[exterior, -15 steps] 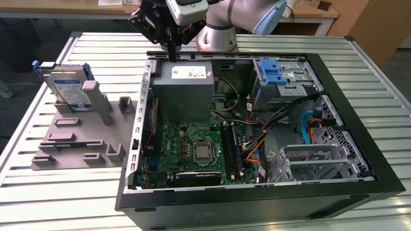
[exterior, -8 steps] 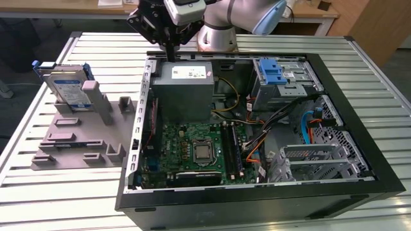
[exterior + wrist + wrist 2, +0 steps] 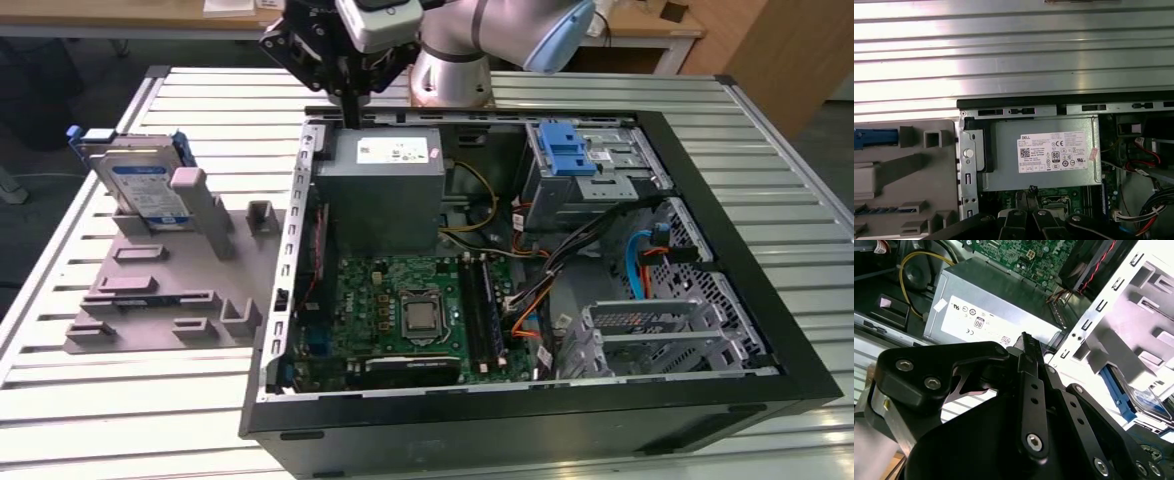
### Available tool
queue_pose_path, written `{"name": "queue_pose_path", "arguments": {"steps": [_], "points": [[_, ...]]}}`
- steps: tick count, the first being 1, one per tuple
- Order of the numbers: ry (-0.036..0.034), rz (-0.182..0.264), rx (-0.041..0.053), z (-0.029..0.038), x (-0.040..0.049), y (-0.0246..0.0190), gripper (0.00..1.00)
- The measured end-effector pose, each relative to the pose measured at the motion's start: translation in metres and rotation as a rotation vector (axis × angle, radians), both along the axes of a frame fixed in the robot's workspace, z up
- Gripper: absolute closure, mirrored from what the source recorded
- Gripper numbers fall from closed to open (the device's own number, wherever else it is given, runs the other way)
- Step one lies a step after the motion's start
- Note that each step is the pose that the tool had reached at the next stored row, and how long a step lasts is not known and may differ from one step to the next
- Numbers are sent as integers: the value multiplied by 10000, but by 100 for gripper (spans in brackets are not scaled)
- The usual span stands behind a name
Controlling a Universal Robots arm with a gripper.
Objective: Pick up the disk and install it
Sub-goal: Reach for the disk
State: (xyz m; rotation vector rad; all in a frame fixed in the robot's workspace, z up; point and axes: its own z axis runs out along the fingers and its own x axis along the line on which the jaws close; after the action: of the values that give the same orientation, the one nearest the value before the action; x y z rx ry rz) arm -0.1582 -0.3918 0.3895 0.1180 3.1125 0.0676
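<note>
The disk [image 3: 144, 185] stands upright on its edge in a grey holder [image 3: 160, 290] on the table, at the exterior view's left of the open computer case. It is silver with a white-and-blue label and a blue bracket [image 3: 1118, 390]. The top edge of that blue bracket [image 3: 874, 137] also shows in the first wrist view. My gripper [image 3: 352, 118] hangs over the case's back edge, just above the grey power-supply box [image 3: 380, 190], well apart from the disk. Its black fingers [image 3: 1026, 347] meet at the tips and hold nothing. In the first wrist view the gripper [image 3: 1031, 190] points down at the box.
The open case [image 3: 534, 400] holds a green motherboard [image 3: 414, 315], cables and a metal drive cage with a blue latch strip [image 3: 567, 150] at the back right. The holder has several empty grey slots. A slatted metal table [image 3: 80, 400] lies under everything.
</note>
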Motion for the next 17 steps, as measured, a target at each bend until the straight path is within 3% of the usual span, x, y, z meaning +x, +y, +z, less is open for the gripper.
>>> {"name": "queue_pose_path", "arguments": {"steps": [17], "points": [[-1, 0, 1, -9, -87, 16, 89]]}}
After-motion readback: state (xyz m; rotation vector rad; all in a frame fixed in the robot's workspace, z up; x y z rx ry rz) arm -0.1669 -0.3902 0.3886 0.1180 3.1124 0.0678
